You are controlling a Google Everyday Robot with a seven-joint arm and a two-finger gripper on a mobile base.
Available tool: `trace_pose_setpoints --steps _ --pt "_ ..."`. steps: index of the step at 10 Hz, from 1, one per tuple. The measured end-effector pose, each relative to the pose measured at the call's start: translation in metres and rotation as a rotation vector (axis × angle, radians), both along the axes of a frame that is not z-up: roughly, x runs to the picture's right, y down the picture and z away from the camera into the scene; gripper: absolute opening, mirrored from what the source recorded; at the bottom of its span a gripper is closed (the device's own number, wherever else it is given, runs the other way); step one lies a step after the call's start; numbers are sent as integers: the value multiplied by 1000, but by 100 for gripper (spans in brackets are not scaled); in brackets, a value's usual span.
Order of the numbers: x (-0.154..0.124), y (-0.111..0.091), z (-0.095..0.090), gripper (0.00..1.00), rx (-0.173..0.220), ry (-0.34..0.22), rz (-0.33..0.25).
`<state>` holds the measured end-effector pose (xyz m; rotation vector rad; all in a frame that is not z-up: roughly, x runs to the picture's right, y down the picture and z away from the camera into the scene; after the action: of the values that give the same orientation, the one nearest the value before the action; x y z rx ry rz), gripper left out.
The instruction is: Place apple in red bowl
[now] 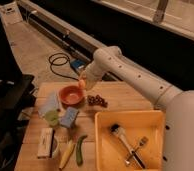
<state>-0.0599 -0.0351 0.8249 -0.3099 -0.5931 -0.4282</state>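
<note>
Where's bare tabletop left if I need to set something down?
Bare wood lies right of the grapes behind the yellow tub. The left side is crowded around the red bowl, where the gripper holds the apple.

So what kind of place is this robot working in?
Probably a lab or workshop test area: a wooden table set with a red bowl and yellow tub, a cable loose on the floor. The gripper carries the apple beside the bowl.
</note>
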Motion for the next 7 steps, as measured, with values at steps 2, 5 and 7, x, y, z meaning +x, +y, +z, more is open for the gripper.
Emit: trace_pose_setpoints --steps 2,5,7 --pt "-26 3 11 33 -14 -58 -4" --pt "-47 13 30 64 -46 -120 5" --pt "-47 22 45 79 -70 -155 27"
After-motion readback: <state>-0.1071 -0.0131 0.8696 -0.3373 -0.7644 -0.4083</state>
